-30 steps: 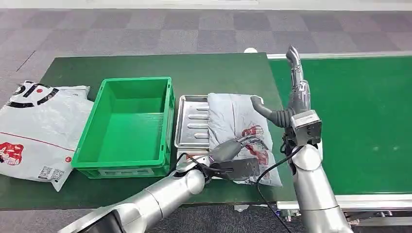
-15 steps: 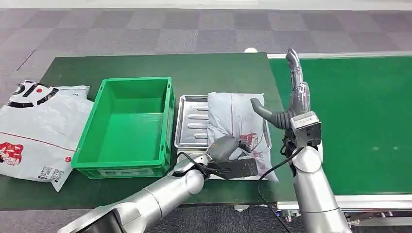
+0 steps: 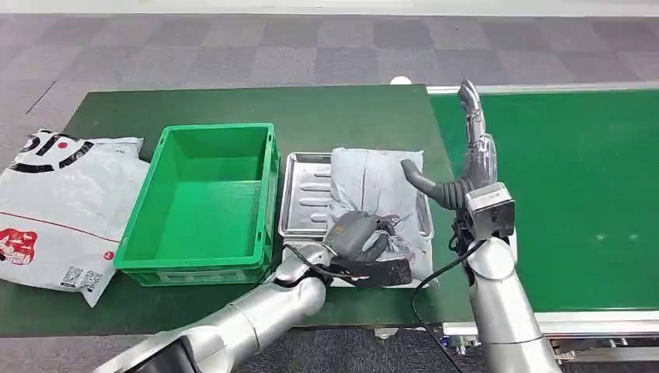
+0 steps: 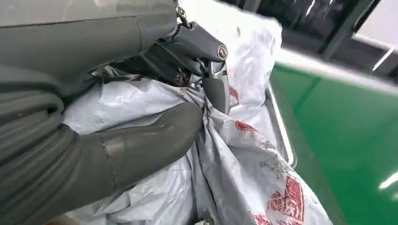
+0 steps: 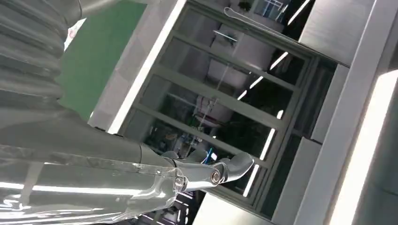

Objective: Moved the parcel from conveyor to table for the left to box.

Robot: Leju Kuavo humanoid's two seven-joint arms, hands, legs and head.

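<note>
Pinching the near end of the grey parcel [image 3: 375, 198], which lies on the metal tray [image 3: 305, 203] at frame centre, the left hand [image 3: 359, 237] should lift high before crossing to the green box [image 3: 203, 198], while the right hand [image 3: 458, 159] stands open, holding nothing.

crinkled glossy plastic parcel [image 3: 373, 190] on a shiny ribbed metal tray [image 3: 305, 203], beside a smooth plastic crate [image 3: 203, 200].
</note>
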